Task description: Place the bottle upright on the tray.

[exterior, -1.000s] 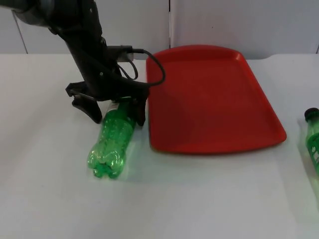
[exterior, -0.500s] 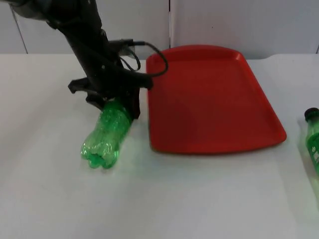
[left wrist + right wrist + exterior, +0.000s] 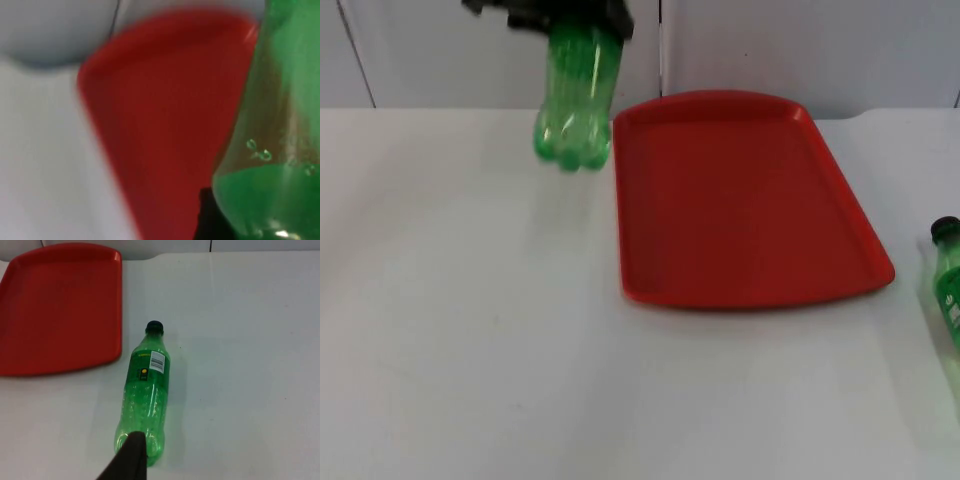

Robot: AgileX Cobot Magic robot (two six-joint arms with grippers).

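Note:
A green plastic bottle (image 3: 573,95) hangs in the air near the back of the table, just left of the red tray (image 3: 740,200), with its base pointing down. My left gripper (image 3: 572,18) is shut on its upper part. In the left wrist view the bottle (image 3: 270,150) is close up, with the tray (image 3: 160,125) below and beside it. My right gripper (image 3: 131,460) waits at the right side of the table, over the base end of a second green bottle (image 3: 144,395) that lies on its side.
The second bottle (image 3: 948,275), with its black cap, lies on the table, just right of the tray's (image 3: 55,305) near corner. White table surface (image 3: 520,350) spreads to the left of the tray and in front of it. The grey partition wall stands behind.
The left gripper closed on the lying bottle, then lifted it up and toward the back. The bottle swung from lying on the table to hanging base-down. The right-hand bottle has not moved.

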